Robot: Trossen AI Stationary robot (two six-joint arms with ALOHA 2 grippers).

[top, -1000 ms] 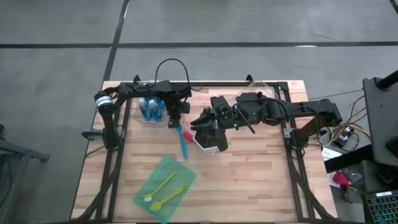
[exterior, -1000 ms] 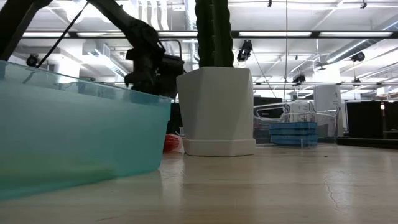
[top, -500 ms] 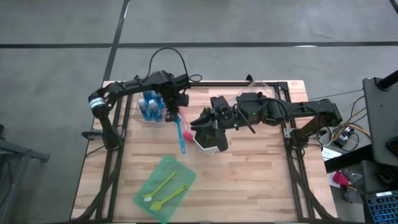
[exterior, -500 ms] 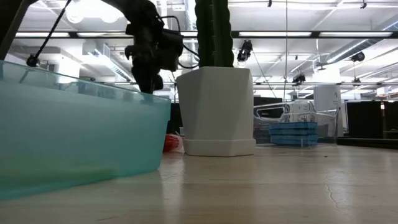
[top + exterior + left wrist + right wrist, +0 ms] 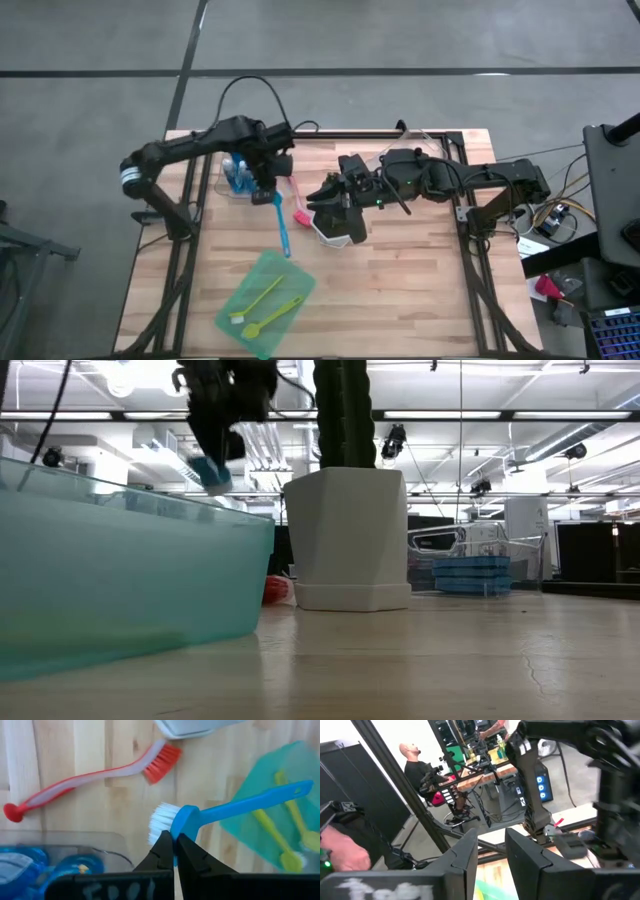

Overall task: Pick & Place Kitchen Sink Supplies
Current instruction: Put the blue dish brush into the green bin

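My left gripper point(image 5: 263, 193) is raised over the table's far left part and is shut on a blue brush point(image 5: 281, 228) with white bristles point(image 5: 159, 822). A red brush point(image 5: 95, 776) lies flat on the wood beside it. Blue bottles with white caps point(image 5: 238, 175) stand in a clear container just left of the gripper. Two lime-yellow brushes point(image 5: 265, 305) lie in a translucent green bin point(image 5: 262, 272) near the front edge. My right gripper point(image 5: 491, 857) hangs level over the white pot point(image 5: 340, 228), open, with nothing between its fingers. My left gripper pinches the blue brush at its head end point(image 5: 186, 820), just behind the bristles, between its two fingers point(image 5: 162, 847). The fingers come from above, pointing steeply down. The head point(image 5: 210, 470) is lifted clear of the table, and the handle point(image 5: 260, 802) stretches away toward the near edge.
A dark green cactus point(image 5: 345, 410) stands in the white pot point(image 5: 345, 540) at the table's middle, under the right arm. A clear box with blue flat things point(image 5: 470, 573) stands farther back. People point(image 5: 417, 767) are in the room beyond. Bare wood lies at the near right.
My left gripper has risen and gone a little toward the table's left edge, staying shut on the blue brush. The brush, which lay on the wood, has come up off the table head first. The red brush has stayed where it was.
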